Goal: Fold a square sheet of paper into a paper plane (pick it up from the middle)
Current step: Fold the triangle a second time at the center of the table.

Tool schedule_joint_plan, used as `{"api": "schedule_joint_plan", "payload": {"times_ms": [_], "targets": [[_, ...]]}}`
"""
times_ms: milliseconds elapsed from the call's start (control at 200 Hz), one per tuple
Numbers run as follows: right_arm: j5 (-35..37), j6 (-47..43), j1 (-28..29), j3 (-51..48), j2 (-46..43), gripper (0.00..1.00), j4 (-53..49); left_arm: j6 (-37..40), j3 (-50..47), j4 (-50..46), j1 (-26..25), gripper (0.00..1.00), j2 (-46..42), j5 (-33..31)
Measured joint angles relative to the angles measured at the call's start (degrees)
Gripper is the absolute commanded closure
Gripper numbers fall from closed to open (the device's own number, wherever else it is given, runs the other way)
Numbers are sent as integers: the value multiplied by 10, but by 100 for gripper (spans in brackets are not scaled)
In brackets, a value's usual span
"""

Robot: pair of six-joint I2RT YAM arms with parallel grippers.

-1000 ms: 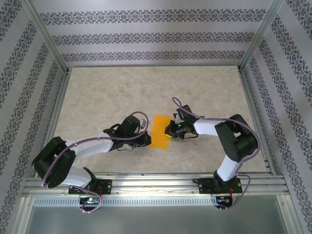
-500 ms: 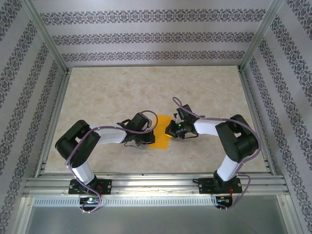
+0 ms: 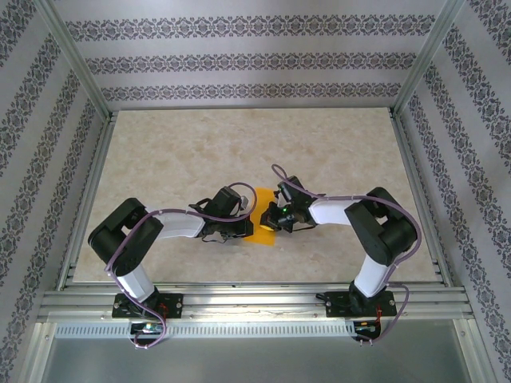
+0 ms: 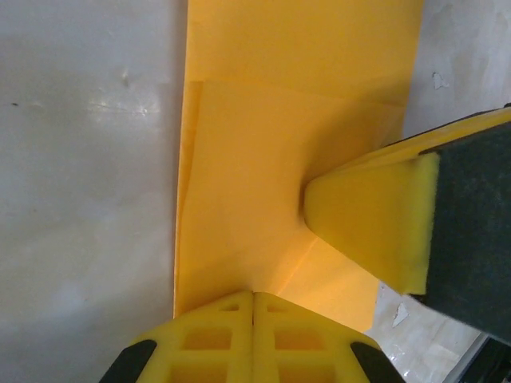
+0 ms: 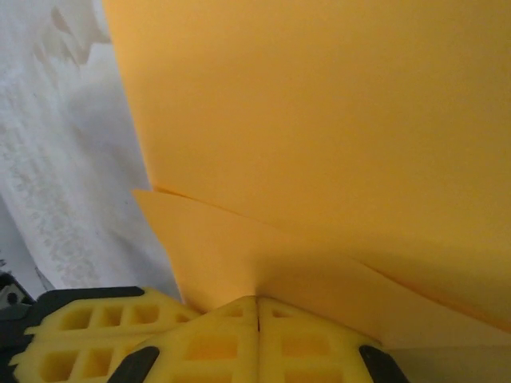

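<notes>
**Both grippers close in on the orange paper**

Leftward by a little has gone the right gripper (image 3: 269,217); it now sits over the right half of the paper (image 3: 262,227), where a second ago it stood at that edge. Since then the left gripper (image 3: 242,221) has come down and now rests at the paper's left edge. Both have their jaws closed tight, tips down on the paper; whether either has a layer nipped between its fingers I cannot tell.

Just below the middle of the overhead frame lies the paper, between the two grippers and already partly folded; the left wrist view shows a flap doubled over, with a slanting crease running from the right gripper's tip. I judge that a fold is being pressed or pushed over, one tip holding while the other works; no plane shape yet.

Around it is bare table (image 3: 160,159); the patterned walls (image 3: 239,60) and the metal rail (image 3: 239,297) along the bottom are well apart. The grippers themselves are what stands in the way; their tips are close together and hide the paper from above, so a slip could skew the crease.
</notes>
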Motion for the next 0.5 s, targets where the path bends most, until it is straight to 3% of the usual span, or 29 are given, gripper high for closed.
{"api": "schedule_joint_plan", "payload": {"times_ms": [500], "targets": [[10, -1, -134, -82, -71, 96, 28, -30, -32, 65, 0, 100, -1, 19]]}}
